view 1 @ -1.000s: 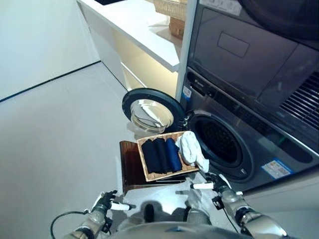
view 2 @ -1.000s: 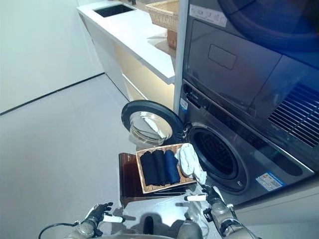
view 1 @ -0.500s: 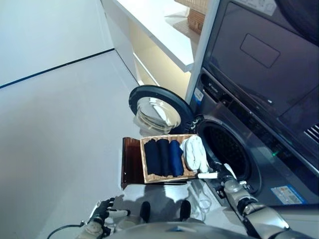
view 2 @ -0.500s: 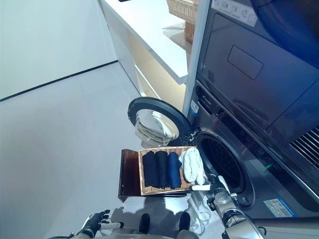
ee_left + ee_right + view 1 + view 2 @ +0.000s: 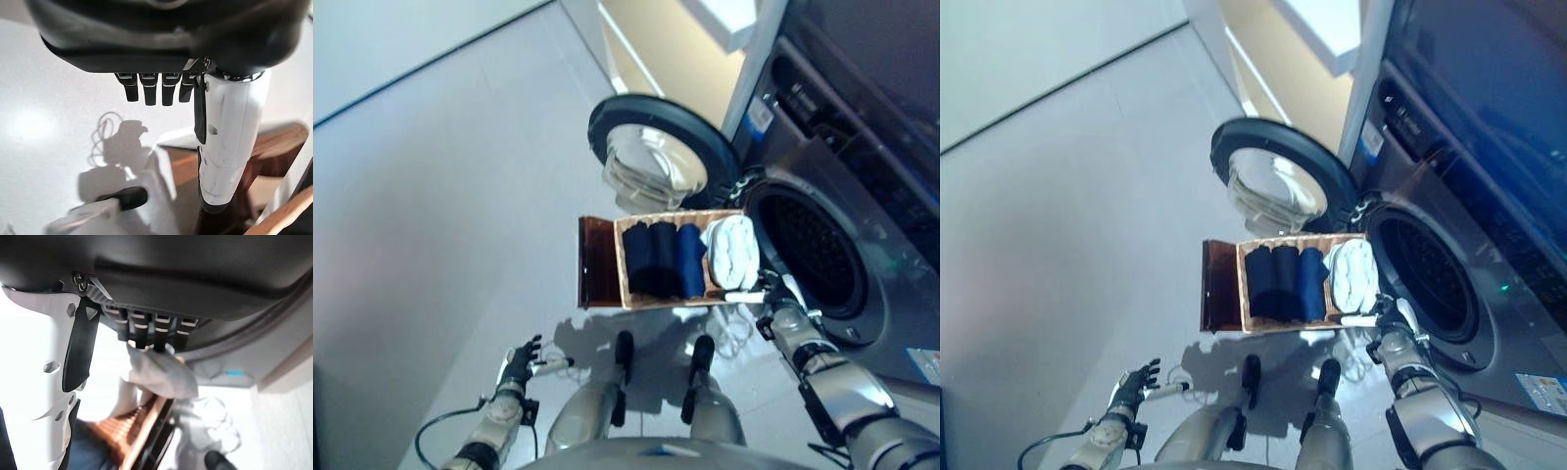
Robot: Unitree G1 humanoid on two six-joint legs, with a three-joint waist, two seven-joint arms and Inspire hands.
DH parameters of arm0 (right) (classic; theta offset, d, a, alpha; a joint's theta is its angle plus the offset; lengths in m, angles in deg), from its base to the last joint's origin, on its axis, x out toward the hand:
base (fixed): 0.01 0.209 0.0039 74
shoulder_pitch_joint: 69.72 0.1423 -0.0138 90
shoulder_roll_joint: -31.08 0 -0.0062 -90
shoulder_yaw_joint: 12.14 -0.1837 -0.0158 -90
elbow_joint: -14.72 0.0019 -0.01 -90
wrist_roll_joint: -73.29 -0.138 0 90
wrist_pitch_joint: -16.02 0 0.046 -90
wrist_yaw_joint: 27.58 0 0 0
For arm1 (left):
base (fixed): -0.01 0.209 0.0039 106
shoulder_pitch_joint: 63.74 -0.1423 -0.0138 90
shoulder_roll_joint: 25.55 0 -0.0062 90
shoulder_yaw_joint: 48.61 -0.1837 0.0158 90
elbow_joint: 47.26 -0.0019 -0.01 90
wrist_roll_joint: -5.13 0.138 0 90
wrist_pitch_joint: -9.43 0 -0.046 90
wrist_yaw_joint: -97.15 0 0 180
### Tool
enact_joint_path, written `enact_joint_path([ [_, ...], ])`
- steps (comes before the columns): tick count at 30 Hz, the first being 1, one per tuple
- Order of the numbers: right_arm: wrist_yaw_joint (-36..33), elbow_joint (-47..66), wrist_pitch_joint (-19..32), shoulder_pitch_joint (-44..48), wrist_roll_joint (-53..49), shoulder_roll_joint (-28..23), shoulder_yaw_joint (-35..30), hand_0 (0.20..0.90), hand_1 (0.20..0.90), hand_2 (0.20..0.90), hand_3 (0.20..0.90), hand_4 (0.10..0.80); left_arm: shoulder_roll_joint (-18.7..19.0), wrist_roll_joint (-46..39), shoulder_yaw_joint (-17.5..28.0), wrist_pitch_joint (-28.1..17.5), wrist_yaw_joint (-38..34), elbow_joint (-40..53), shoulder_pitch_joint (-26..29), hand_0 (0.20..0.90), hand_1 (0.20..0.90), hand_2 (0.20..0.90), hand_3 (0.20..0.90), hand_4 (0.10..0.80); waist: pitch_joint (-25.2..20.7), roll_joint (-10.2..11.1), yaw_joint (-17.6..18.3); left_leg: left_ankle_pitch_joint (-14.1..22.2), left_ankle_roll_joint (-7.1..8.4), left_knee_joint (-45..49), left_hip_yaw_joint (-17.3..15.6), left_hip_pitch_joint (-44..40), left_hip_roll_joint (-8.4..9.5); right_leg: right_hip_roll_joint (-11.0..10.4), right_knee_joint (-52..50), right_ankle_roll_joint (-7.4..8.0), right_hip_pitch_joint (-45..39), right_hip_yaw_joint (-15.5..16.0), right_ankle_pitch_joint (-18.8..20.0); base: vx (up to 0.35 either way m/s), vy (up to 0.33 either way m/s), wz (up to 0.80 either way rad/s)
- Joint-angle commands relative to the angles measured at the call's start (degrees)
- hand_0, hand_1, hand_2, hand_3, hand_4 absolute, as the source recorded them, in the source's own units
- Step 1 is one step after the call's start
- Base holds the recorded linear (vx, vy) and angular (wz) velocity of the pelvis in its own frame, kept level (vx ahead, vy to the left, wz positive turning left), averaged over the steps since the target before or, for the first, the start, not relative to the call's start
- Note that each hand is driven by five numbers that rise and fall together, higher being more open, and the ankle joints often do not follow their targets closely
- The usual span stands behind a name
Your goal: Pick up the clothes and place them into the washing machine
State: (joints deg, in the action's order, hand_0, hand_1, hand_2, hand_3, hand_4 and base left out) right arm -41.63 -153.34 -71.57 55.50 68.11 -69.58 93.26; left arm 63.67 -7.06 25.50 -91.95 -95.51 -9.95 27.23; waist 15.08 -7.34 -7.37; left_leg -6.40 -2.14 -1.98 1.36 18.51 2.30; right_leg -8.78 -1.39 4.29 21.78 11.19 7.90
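The right hand (image 5: pixel 771 294) has moved down to the near corner of the basket (image 5: pixel 628 297), fingers loose and holding nothing, just beside the white clothes (image 5: pixel 732 251). All the clothes (image 5: pixel 658 258) still lie in the basket, by the open washing machine (image 5: pixel 813 250). The left hand (image 5: pixel 519 362) hangs relaxed, well away from the basket.

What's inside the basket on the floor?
The basket holds three dark rolled clothes side by side and a white cloth at the end by the washing machine. Whatever lies beneath them is covered.
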Motion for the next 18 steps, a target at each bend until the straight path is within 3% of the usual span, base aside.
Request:
enact_joint_path([
  [1,-4.9,0.4,2.1,7.4,-0.9,-5.5,2.1,0.900,0.900,0.900,0.900,0.800,4.6,-2.8,3.0,-4.2,-3.9,3.4,2.0,0.900,0.900,0.900,0.900,0.800,1.4,1.4,-1.2,5.6,2.28,6.8,0.1,4.0,2.16,-3.4,-6.4,2.39,-0.9,-0.2,-5.9,0.007,0.033,-0.01],
  [9,-9.0,-0.6,1.6,14.5,0.0,-8.1,4.0,0.900,0.900,0.900,0.900,0.800,7.0,-4.8,4.7,-6.9,-9.3,10.5,5.4,0.900,0.900,0.900,0.900,0.800,3.5,1.4,-1.7,6.1,2.16,9.3,-0.4,9.7,2.70,-3.7,-7.4,2.20,3.8,-1.0,-5.6,0.019,0.024,-0.02],
  [18,-9.4,-3.6,0.8,18.0,2.2,-7.7,6.3,0.900,0.900,0.900,0.900,0.800,9.2,-5.3,4.9,-10.1,-11.1,26.0,7.7,0.900,0.900,0.900,0.900,0.800,4.5,1.4,-3.0,6.2,1.73,10.3,0.1,13.8,3.53,-3.8,-6.7,2.41,6.4,-1.0,-4.8,0.002,0.008,0.00],
])
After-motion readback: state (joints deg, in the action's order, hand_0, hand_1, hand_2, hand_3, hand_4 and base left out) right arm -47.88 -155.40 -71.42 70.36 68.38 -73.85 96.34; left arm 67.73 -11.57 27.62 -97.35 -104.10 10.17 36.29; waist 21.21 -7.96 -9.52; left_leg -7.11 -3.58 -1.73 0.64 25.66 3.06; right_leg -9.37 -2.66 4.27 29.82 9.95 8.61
